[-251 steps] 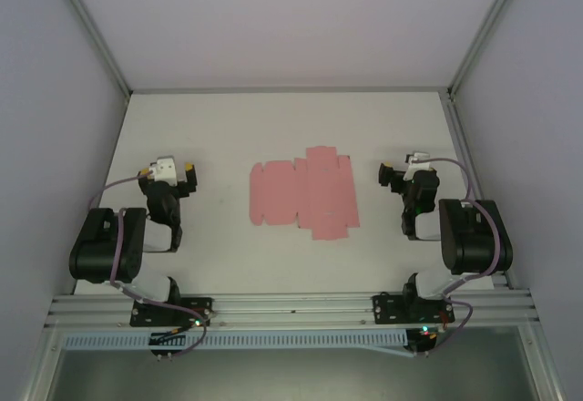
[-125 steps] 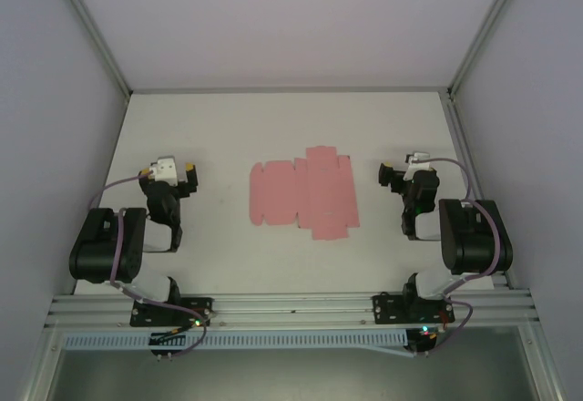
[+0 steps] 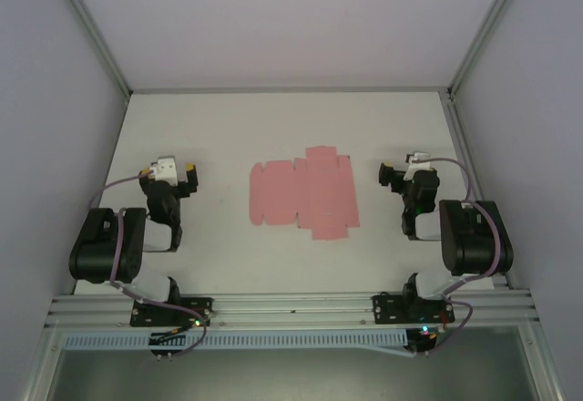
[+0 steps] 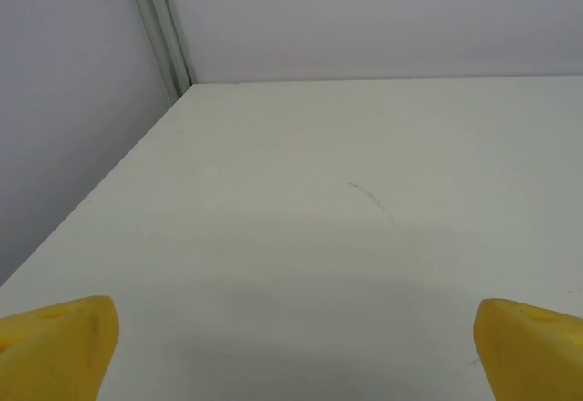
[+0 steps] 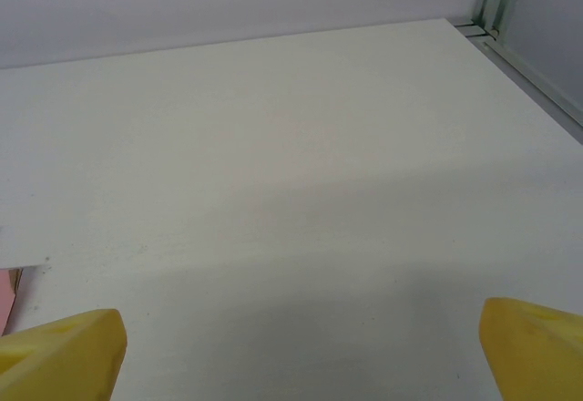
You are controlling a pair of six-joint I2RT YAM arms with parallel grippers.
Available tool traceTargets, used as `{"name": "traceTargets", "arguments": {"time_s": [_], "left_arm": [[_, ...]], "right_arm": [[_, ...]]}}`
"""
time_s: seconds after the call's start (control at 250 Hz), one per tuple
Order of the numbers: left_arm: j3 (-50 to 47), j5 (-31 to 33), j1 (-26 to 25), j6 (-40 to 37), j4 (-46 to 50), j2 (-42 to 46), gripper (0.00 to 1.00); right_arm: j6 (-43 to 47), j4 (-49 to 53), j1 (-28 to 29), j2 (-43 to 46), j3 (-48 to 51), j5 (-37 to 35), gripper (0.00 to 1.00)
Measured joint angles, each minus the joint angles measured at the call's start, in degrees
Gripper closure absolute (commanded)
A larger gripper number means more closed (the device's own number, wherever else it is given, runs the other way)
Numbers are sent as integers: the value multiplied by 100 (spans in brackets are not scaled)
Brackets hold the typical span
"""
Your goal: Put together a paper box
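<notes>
Paper box, position: the paper box (image 3: 303,193) is a flat pink die-cut blank, unfolded, with tabbed flaps at its far and near edges. It lies mid-surface between the two tools, touching neither.
Surface: the white surface (image 3: 228,128) is bare around the blank.
Left tool: the left tool (image 3: 188,179) is released and holds nothing. It stands well to the left of the blank, with its yellow fingertips (image 4: 56,346) spread to opposite corners of the left wrist view.
Right tool: the right tool (image 3: 389,176) is likewise released and empty. It stands near the blank's right edge, apart from it.
Handling, judged: thin card, so very light. It should be stiff across a panel and weak along the scored folds. It will likely slide when pushed and crease if pinched hard.
Hold points, judged: lying flat, it offers no raised lip. An outer flap or tab edge is the likeliest purchase, with one tool pressing a panel down while the other lifts a flap along its score.
Top external view, contribution: the blank's whole outline, and how each arm stands relative to it. The tools' opening is too small there to judge.
Left wrist view, contribution: the wide gap between the tips, a faint scuff (image 4: 369,196) on the surface, and the corner post (image 4: 164,27).
Right wrist view, contribution: the same wide gap, plus a pink sliver of card at the left border, low down, confirming the blank lies just left of that tool.
Progress, judged: no fold made and assembly not yet begun.
</notes>
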State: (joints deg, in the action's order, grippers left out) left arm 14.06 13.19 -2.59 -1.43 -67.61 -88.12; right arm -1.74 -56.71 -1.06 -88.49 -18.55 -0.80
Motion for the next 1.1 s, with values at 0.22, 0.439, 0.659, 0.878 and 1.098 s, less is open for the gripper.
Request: {"name": "traceTargets", "arguments": {"time_s": [0.22,0.439,0.659,0.878,1.098], "left_arm": [[140,2,2,7,667,490,0],[662,-15,-7,361,2046,1620,0],[1958,-160,-621,1397,4463,2194,0],[2835,-590,-1384,2559,6485,2214,0],[3128,-1296,-1982,3075,7479,1386,0]], "right_arm": [[0,271,0,734,0,-31,0],[-39,1209,70,1510,-94,-87,0],[-503,3617,529,2234,-1408,-295,0],[-1368,5759,1290,2076,-2476,-101,11],[-1991,6607,2223,957,-2625,345,30]]}}
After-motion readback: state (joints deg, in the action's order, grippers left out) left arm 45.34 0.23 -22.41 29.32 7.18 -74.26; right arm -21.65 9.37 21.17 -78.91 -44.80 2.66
